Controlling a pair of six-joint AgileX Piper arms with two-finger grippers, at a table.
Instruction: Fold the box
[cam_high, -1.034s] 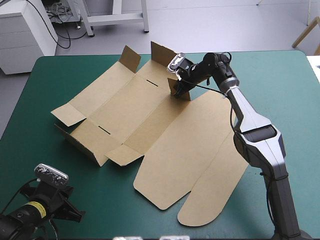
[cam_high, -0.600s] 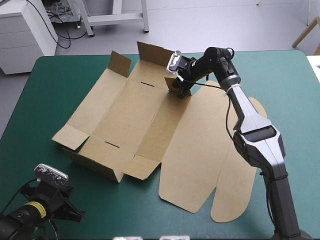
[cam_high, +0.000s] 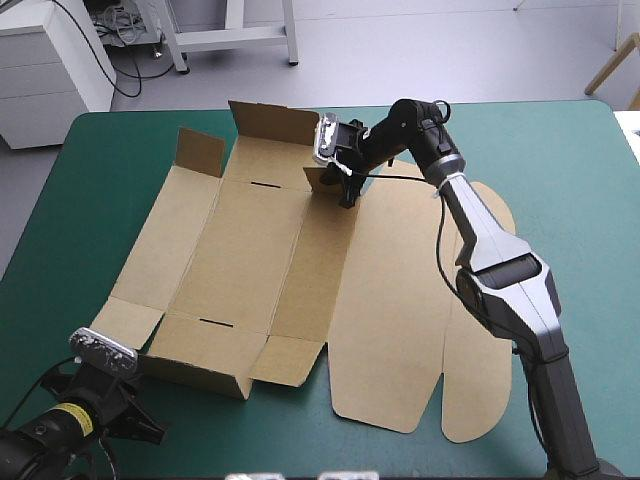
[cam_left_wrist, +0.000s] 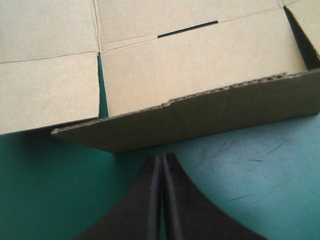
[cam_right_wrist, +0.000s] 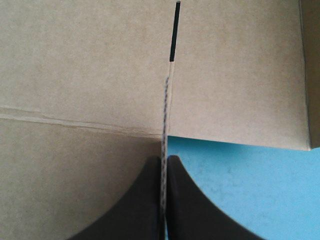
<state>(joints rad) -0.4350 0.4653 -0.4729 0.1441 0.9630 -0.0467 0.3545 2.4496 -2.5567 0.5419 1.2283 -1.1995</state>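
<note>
Box (cam_high: 250, 260) lies opened out mid teal-green cover (cam_high: 570, 160), mostly flat: far flaps and near-left wall raised, round-ended lid part flat on the right. R gripper (cam_high: 343, 186) is clamped on a small upright flap at the box's far side, board edge between its fingers. L gripper (cam_left_wrist: 161, 162) is closed on nothing, near the cover's near-left corner, just short of the raised wall.

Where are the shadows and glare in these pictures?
High view: soft, even light; only the near wall of the box is shaded. Left wrist view: that wall casts a dark band on the cover, just ahead of the left gripper. Right wrist view: flat light on the box in the right gripper, no glare.
</note>
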